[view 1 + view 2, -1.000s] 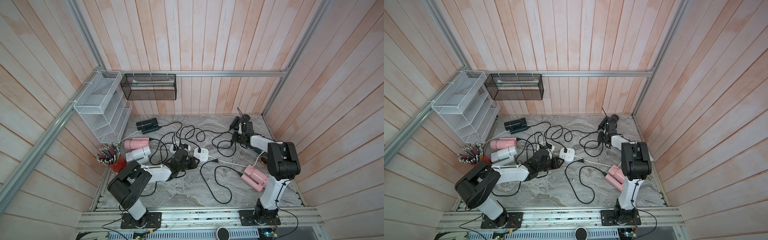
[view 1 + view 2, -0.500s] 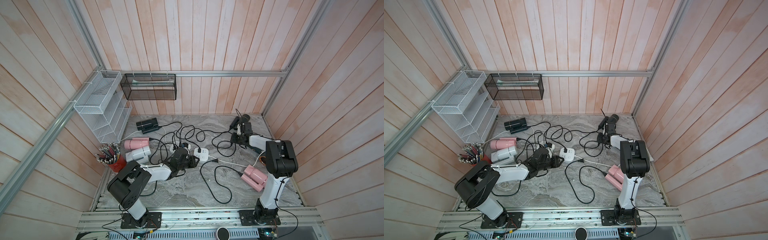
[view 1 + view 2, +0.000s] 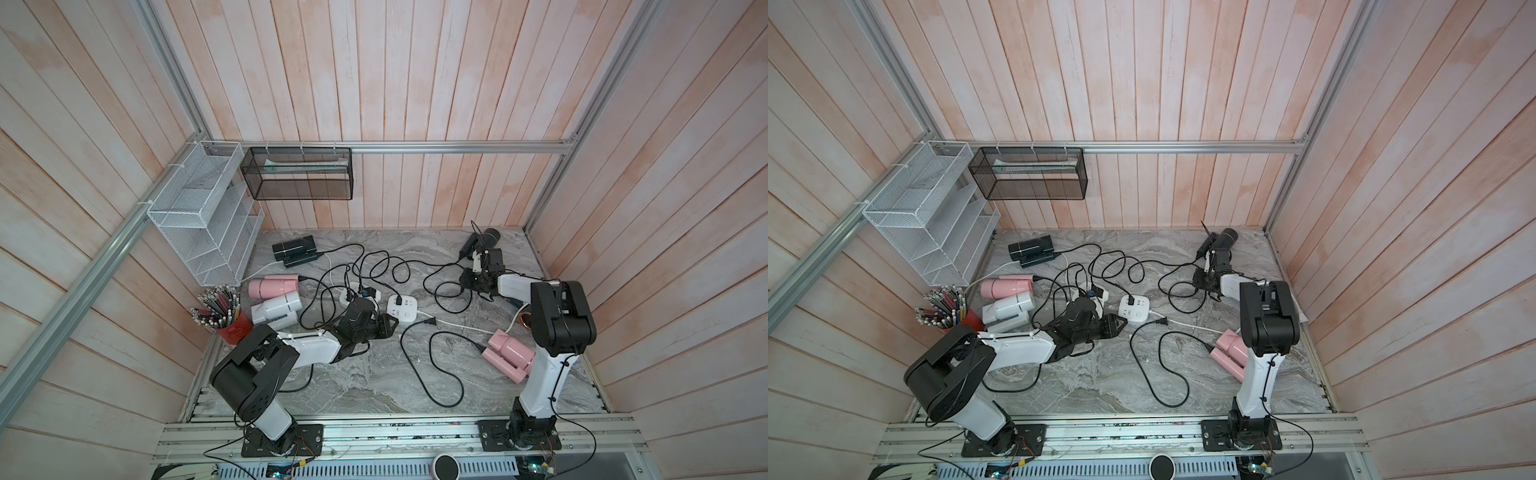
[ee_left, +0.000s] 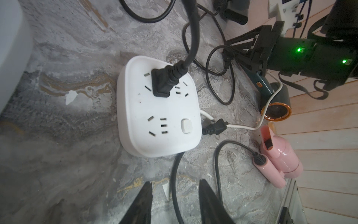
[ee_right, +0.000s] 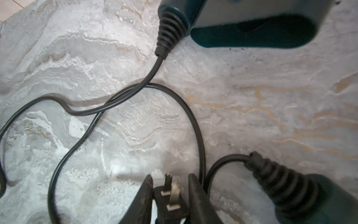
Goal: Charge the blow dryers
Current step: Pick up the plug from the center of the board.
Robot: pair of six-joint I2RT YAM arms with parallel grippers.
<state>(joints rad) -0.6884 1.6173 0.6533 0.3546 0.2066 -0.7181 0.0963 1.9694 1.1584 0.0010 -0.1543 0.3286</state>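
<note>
My left gripper [image 4: 175, 187] is open low over the marble floor, with a black cord [image 4: 174, 174] lying between its fingers. It faces a white power strip [image 4: 155, 128] that has one black plug in it. A loose plug [image 4: 215, 127] lies beside the strip. My right gripper [image 5: 170, 184] is shut on a black plug [image 5: 170, 203], prongs outward. It is at the back right [image 3: 469, 282], near a black dryer [image 3: 484, 239] and a dark teal dryer [image 4: 271, 97]. Another black dryer [image 3: 295, 249], a pink dryer [image 3: 272, 286] and a pale grey dryer [image 3: 276, 309] lie left. A second pink dryer [image 3: 509, 353] lies right.
Tangled black cords [image 3: 374, 266] cover the middle of the floor around a second power strip [image 3: 359, 293] with several plugs in it. A red cup of pencils [image 3: 232, 328], a white wire rack [image 3: 203, 216] and a black mesh basket [image 3: 297, 174] line the left and back walls.
The right arm has shifted slightly while keeping its grip on the plug. The left arm has also shifted slightly.
</note>
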